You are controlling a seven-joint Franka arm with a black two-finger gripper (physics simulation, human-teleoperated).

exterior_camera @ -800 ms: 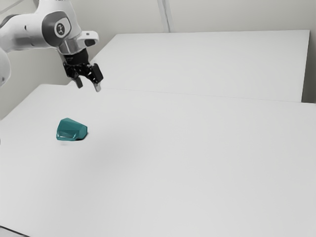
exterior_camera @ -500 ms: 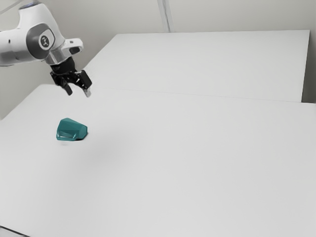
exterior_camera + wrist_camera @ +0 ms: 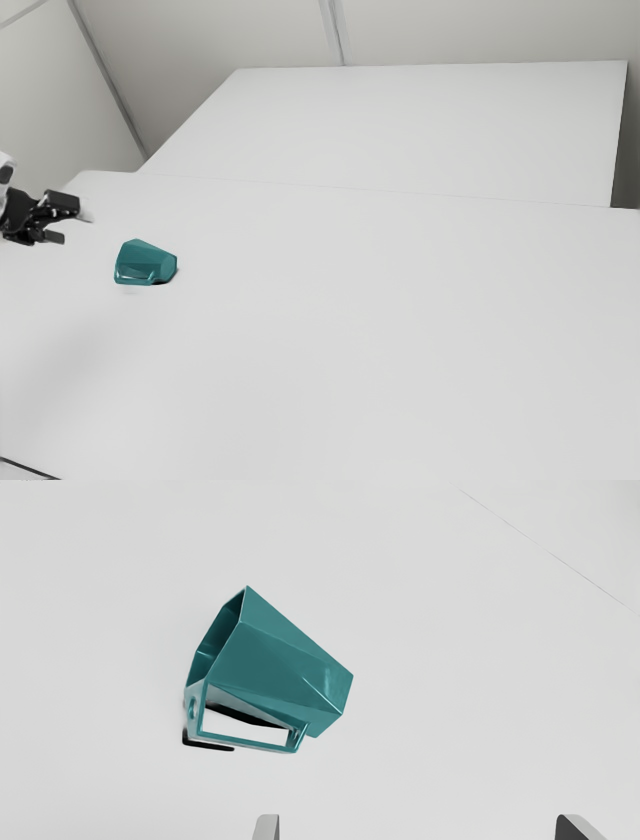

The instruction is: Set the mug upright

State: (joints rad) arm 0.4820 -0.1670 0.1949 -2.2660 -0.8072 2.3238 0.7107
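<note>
Walls (image 3: 250,30) of pale grey panels stand behind a broad, plain white tabletop (image 3: 400,350) in the exterior view. Our white arm (image 3: 4,170) barely enters at the exterior view's left edge. It carries our black two-finger gripper (image 3: 77,228), which is tipped well over from straight down, its fingers reaching sideways toward the exterior view's right. We hold it above the table, near the mug and apart from it.

The task's teal faceted mug (image 3: 145,264) lies on its side on the tabletop, its wide mouth toward the exterior view's left and its narrower base toward the right. The wrist view looks into part of the mouth. The squared loop handle (image 3: 250,742) is on the side of the mug nearer our fingers, with a black shadow close by. Smallest are our pale fingertips (image 3: 267,827), spread wide apart with nothing gripped between them.
</note>
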